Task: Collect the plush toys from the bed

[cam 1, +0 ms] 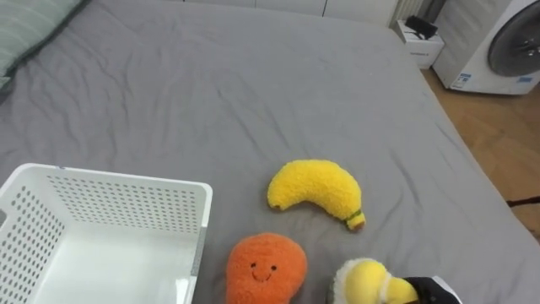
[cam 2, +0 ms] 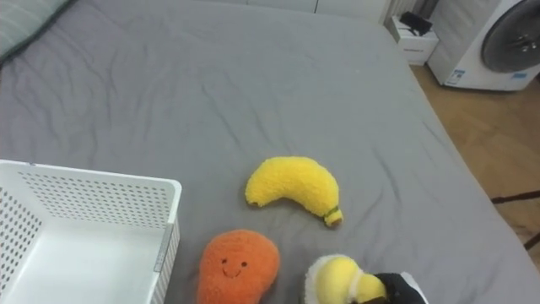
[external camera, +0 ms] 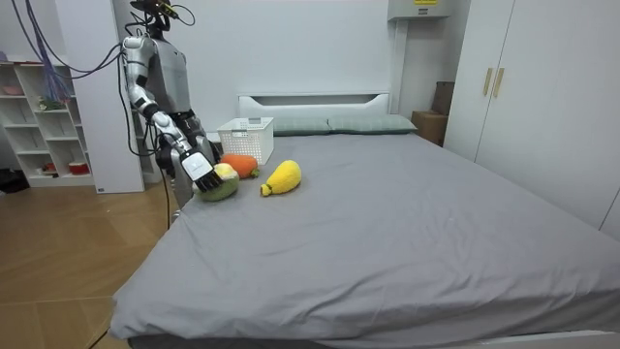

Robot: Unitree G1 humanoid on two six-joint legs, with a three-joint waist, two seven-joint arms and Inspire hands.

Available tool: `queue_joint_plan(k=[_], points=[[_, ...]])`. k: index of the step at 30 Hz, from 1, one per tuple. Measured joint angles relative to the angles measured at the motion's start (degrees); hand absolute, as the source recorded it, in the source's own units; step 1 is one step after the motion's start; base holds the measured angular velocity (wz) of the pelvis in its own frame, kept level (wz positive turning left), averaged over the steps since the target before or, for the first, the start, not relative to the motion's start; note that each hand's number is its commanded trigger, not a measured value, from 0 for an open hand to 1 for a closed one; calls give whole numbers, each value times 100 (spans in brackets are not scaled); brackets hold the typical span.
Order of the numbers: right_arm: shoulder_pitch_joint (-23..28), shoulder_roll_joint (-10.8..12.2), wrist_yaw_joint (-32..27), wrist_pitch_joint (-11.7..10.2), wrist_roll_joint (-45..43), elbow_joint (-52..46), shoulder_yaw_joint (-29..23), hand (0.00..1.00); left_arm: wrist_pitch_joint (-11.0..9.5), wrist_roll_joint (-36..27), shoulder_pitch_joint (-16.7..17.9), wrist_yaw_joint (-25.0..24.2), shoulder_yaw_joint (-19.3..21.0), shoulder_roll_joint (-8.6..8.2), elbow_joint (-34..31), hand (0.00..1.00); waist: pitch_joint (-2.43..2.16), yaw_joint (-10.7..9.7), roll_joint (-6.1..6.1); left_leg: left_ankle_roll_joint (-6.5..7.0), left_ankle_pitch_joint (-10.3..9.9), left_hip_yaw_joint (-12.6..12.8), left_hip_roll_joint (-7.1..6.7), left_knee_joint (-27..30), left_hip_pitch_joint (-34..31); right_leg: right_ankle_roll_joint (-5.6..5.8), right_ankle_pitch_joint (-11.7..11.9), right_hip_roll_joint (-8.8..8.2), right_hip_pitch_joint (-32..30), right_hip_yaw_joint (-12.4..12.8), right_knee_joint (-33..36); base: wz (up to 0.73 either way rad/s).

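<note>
Right hand point(cam 1: 434, 293) rests at the near bed edge against a round yellow-and-cream toy point(cam 1: 364, 283); whether its fingers grip it cannot be told. Just left lies a smiling orange toy point(cam 1: 265, 268). Beyond, the plush banana point(cam 1: 315, 192) lies crosswise, stem tip pointing right and toward the robot. A white basket point(cam 1: 126, 196) stands left. The room view adds the round toy's green side, a wardrobe point(external camera: 504, 87) and wooden floor point(external camera: 68, 252) around the grey bed point(external camera: 387, 213).

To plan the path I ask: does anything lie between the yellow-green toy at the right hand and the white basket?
Yes. The orange plush lies on the bed straight between the yellow-green toy and the white basket. The banana plush lies off that line, farther away.
</note>
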Motion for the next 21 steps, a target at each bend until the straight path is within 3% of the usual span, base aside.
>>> queue_joint_plan(k=[6,10,15,21], points=[[4,-5,28,18,-100,-386,-8,100,7,-8,-9,-12,48,-59,0,0,19,-14,61,1,0,10,-3,0,-3,0,0,3,-19,18,1,0],[4,-8,28,22,-272,-915,-17,100,27,13,-19,-24,44,-89,14,0,-10,-15,105,1,1,12,-2,-3,-7,0,0,-3,-24,9,8,0],[14,-30,18,62,-501,-2030,-21,100,35,31,-13,-105,42,-97,15,0,-34,-58,176,-2,5,1,-3,-4,-17,1,-1,-13,-24,-8,3,2],[12,-143,38,83,-484,-3362,-211,100,34,47,-25,-105,52,-99,86,0,-41,-90,160,-2,6,33,-3,-11,-1,1,-1,-3,-2,2,8,1]])
